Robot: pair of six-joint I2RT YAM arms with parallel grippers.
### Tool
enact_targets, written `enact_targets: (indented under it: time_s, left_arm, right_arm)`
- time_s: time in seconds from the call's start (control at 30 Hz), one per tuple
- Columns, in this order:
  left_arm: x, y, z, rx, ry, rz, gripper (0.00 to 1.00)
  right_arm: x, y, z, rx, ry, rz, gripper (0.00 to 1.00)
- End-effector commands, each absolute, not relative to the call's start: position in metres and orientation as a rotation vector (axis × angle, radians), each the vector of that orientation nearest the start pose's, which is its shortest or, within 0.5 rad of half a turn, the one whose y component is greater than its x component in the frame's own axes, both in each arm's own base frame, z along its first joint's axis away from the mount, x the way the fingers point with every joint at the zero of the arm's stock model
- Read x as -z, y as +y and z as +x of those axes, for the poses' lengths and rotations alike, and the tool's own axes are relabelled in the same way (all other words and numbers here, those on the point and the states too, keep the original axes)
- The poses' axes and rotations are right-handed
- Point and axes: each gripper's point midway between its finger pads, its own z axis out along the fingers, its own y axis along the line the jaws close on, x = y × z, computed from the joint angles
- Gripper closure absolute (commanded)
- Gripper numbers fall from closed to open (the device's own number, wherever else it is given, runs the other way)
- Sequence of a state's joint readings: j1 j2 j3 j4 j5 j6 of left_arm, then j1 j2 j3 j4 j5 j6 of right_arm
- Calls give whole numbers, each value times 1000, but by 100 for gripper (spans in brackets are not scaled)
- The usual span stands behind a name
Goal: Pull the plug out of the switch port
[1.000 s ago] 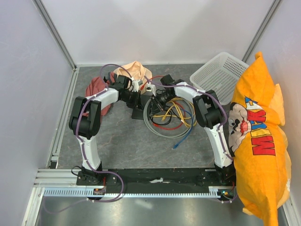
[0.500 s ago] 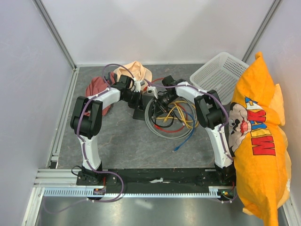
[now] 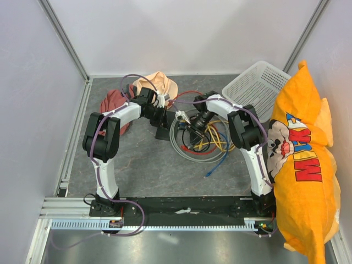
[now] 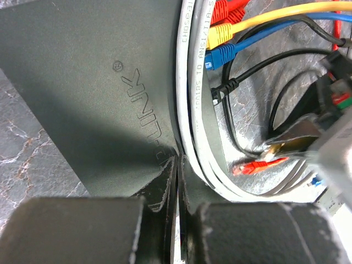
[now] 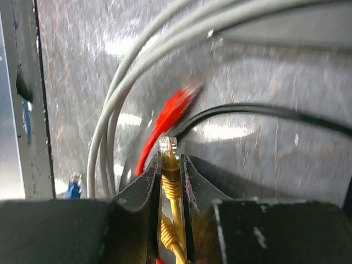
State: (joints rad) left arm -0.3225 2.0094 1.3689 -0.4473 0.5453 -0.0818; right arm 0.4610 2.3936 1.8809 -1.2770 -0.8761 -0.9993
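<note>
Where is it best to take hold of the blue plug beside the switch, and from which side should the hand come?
Probably grip the blue plug by its short moulded body, pinched across its two sides. Come from its cable end, away from the switch: the plug points at the switch's edge, and grey cable lies close against its tip.

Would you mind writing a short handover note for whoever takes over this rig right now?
Left gripper: shut, tips against the edge of the switch, beside the grey cable.
Right gripper: shut on a yellow plug, whose tip is free, clear of any port.
Done: that plug is out of the switch.
Left: probably set the plug down and let go. Three other plugs (red, yellow, blue) appear plugged into the switch. A loose red plug lies on the table.
</note>
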Motion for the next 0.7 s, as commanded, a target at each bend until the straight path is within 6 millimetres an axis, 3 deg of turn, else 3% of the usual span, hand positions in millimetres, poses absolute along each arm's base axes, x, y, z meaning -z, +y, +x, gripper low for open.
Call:
enact_targets:
  time_s: [0.0, 0.17, 0.27, 0.37, 0.47, 0.53, 0.57, 0.6, 0.63, 0.67]
  left_arm:
    - [21, -198, 364, 606, 2780, 500, 93]
    - [19, -198, 365, 596, 2771, 513, 93]
    - [19, -198, 364, 592, 2769, 519, 93]
    - [20, -198, 364, 588, 2770, 521, 93]
    - [21, -198, 364, 588, 2774, 518, 94]
    - [21, -199, 364, 588, 2772, 525, 94]
    - [21, -199, 363, 588, 2775, 527, 94]
    - [20, -200, 363, 587, 2772, 529, 94]
    - [21, -200, 362, 586, 2774, 533, 94]
    - [20, -200, 362, 581, 2771, 538, 94]
  right_arm:
    - [-71, 251, 310, -1258, 2094, -1729, 100]
    - [-134, 250, 340, -1208, 2030, -1499, 100]
    - [-132, 236, 350, -1030, 2033, -1535, 99]
    - [-131, 218, 347, -976, 2049, -1537, 100]
    - [-149, 218, 363, -982, 2005, -1404, 100]
    - [-161, 223, 372, -1026, 2048, -1226, 99]
    - [-190, 233, 395, -981, 1898, -1183, 100]
    - [-207, 238, 400, -1040, 1938, -1021, 99]
    - [-226, 240, 405, -1035, 1880, -973, 99]
    - [-251, 244, 426, -978, 1769, -931, 100]
